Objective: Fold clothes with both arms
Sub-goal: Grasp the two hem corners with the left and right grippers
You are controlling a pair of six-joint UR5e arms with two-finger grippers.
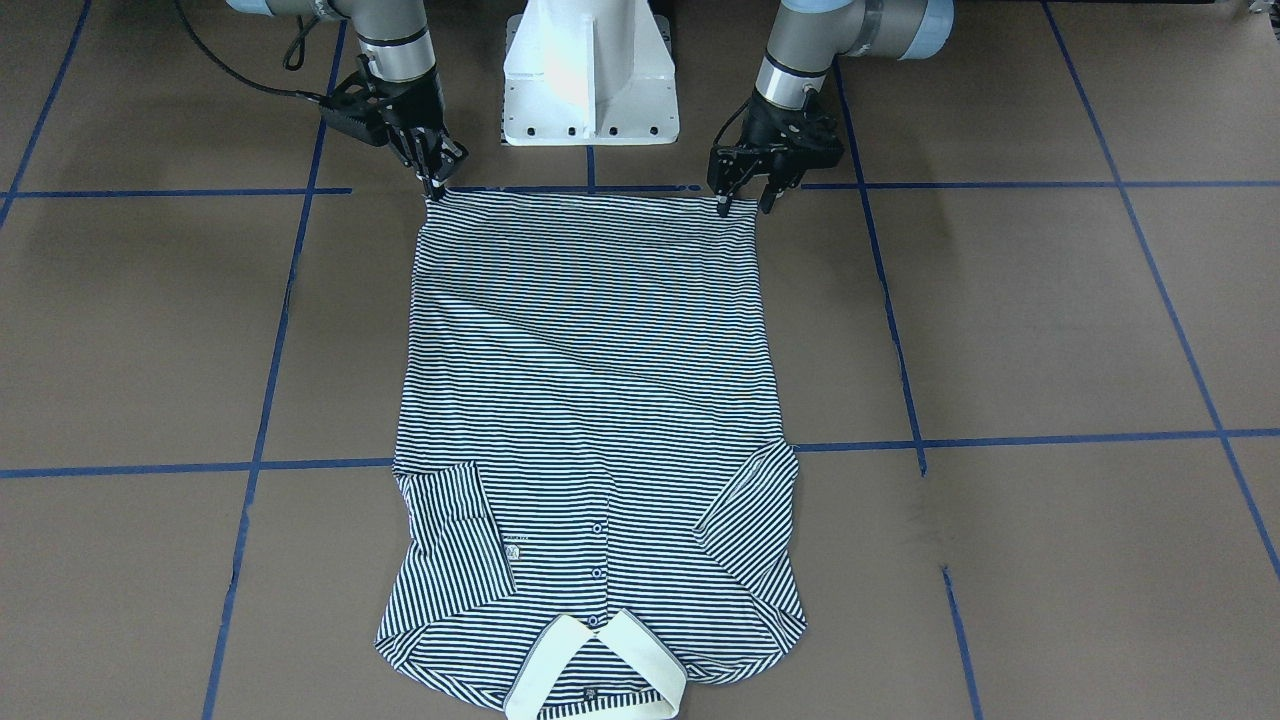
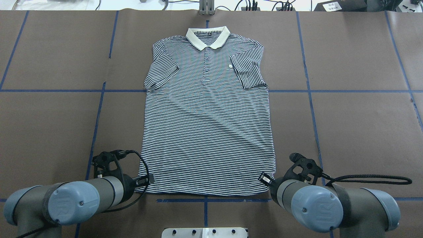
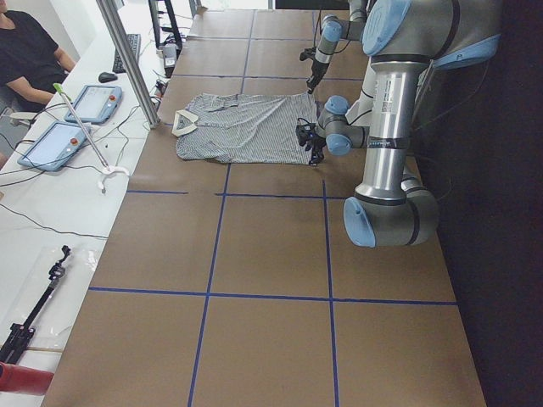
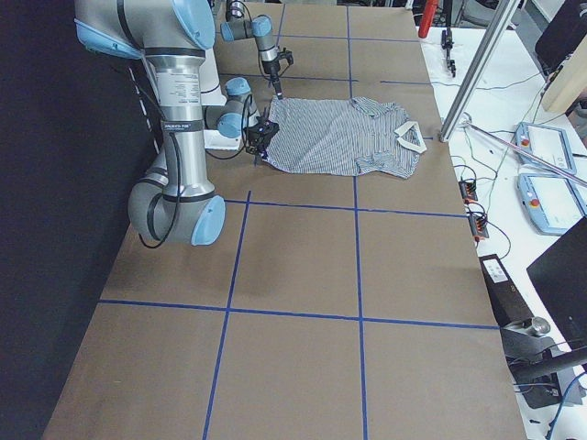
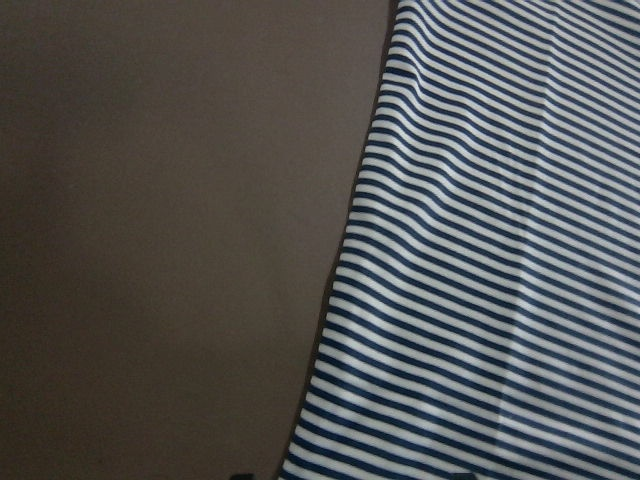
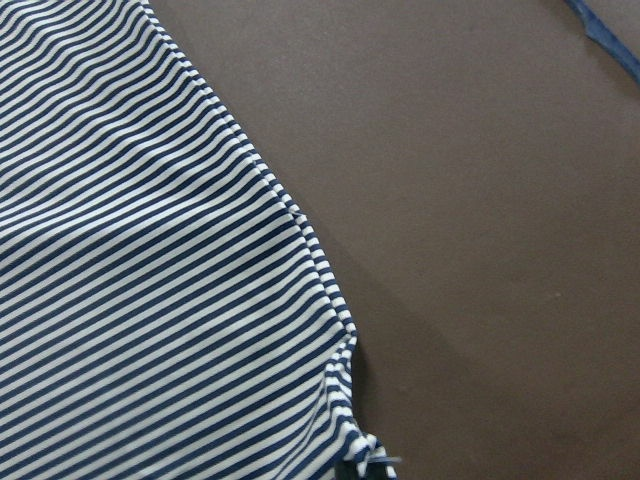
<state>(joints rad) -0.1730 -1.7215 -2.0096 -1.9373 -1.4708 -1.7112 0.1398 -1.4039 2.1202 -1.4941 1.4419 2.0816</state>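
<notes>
Right hand (image 1: 437, 183) pinches the shirt's (image 1: 590, 400) 11 o'clock hem corner, front view; left hand (image 1: 745, 206), spread, straddles the 1 o'clock one. Next, likely: left closes, both lift.

Soft knit polo shirt (image 1: 590, 400) on a matt brown table cover (image 1: 1050, 320)
The cloth lay lightly rippled; the cover looked smooth, papery; the arms (image 2: 109, 191) showed satin grey metal and smooth blue plastic caps (image 2: 317, 206).
</notes>
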